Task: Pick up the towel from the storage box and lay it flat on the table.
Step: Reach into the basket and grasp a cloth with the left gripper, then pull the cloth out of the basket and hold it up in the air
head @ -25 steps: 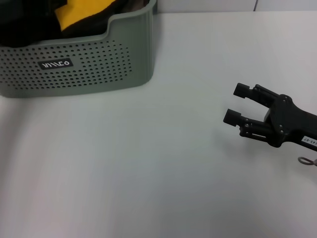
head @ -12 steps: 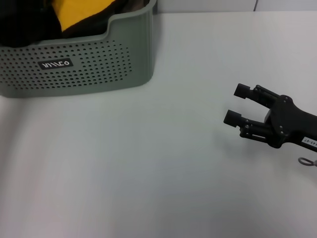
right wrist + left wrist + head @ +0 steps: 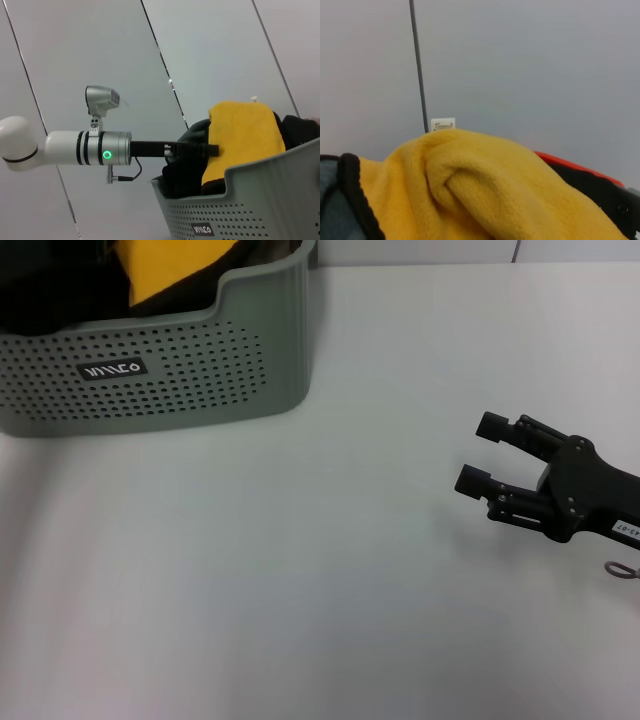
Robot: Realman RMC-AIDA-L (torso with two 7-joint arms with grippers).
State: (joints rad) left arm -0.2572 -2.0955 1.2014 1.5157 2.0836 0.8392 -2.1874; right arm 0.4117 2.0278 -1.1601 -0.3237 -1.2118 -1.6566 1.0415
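The storage box (image 3: 180, 370) stands on the white table (image 3: 300, 570) at the far left. Inside it the towel (image 3: 165, 270) shows its yellow face above the rim. In the right wrist view the towel (image 3: 242, 135) stands up out of the storage box (image 3: 260, 200), with my left gripper (image 3: 200, 149) closing on its edge. The lower part of the left wrist view is filled by the yellow towel (image 3: 470, 190) with its black edging. My right gripper (image 3: 481, 452) hovers open over the table at the right, far from the box, with nothing in it.
Plain black fabric (image 3: 50, 290) lies in the box beside the towel. The left arm (image 3: 75, 147) reaches in level above the box. A grey panelled wall (image 3: 225, 50) stands behind. A small ring (image 3: 620, 567) hangs by the right wrist.
The yellow towel has hardly moved inside the box. My right gripper has hardly moved, still open.
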